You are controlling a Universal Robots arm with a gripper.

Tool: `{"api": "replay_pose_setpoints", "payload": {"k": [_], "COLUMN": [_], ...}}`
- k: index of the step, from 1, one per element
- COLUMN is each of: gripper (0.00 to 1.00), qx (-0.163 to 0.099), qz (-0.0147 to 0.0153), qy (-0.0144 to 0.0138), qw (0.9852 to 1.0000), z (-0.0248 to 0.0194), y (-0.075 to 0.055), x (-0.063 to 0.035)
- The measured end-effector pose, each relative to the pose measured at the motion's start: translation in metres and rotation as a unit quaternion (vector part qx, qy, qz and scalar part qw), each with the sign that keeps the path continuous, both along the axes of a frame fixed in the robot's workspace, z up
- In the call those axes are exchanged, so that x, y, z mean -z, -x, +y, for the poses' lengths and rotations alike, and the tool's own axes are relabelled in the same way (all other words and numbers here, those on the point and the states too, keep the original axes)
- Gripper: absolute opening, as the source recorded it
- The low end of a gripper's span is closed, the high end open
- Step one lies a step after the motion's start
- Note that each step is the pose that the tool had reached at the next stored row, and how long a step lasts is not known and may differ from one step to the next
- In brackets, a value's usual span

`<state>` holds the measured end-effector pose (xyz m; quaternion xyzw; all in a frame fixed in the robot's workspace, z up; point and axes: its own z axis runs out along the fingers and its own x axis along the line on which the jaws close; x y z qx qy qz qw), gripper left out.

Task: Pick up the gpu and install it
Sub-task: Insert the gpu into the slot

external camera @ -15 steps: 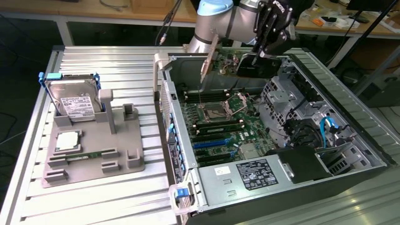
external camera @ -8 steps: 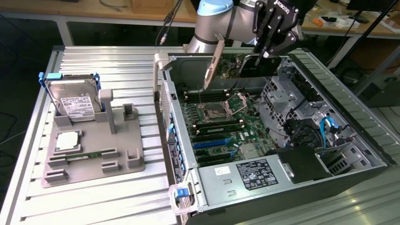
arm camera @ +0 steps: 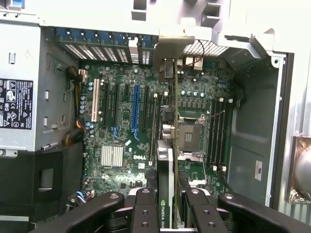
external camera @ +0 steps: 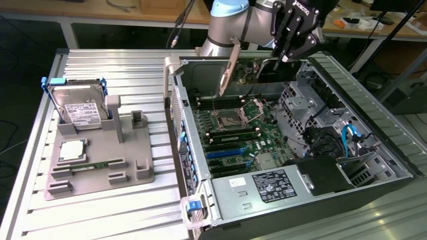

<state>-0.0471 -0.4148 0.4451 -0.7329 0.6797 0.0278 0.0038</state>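
The black two-fingered end effector is pinched on the thin, flat, rectangular black gpu, one finger against each broad face; in the wrist view the end effector straddles the gpu, which is seen edge-on and runs straight out ahead of it. The card's pale metal mounting bracket sits at the end furthest from the grasp. The gpu hangs directly beneath the end effector, over the open black and grey computer case lying on its side; it appears to be clear of the green motherboard below and not seated in anything; the long blue expansion slot lies just to one side of the card's line. Well away from the end effector, on the ribbed metal surface, a silver hard drive with a white label stands in a grey holder.

The gpu is probably stiff and fairly light, but fragile; its faces carry components and its lower edge likely carries contacts, so both want sparing. A hold across the flat faces along the upper long edge, as here, seems sound; the smooth shroud could slip under a light squeeze, and the long bracket end may lever the card if it catches the case wall.
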Motion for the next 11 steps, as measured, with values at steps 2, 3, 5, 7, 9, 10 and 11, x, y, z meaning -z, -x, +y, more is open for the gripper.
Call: {"api": "replay_pose_setpoints", "payload": {"k": [2, 3, 5, 7, 9, 10, 11], "gripper": [0.27, 0.27, 0.27, 0.27, 0.27, 0.27, 0.27], "qx": [0.0, 0.0, 0.0, 0.0, 0.0, 0.0, 0.0], "qz": [0.0, 0.0, 0.0, 0.0, 0.0, 0.0, 0.0], "qy": [-0.0001, -0.0001, -0.0002, -0.0004, -0.0005, -0.0005, -0.0005], "qw": [1.0, 1.0, 1.0, 1.0, 1.0, 1.0, 1.0], "z": [0.0, 0.0, 0.0, 0.0, 0.0, 0.0, 0.0], "y": [0.0, 0.0, 0.0, 0.0, 0.0, 0.0, 0.0], "x": [0.004, 0.006, 0.01, 0.0157, 0.0207, 0.024, 0.0263]}}
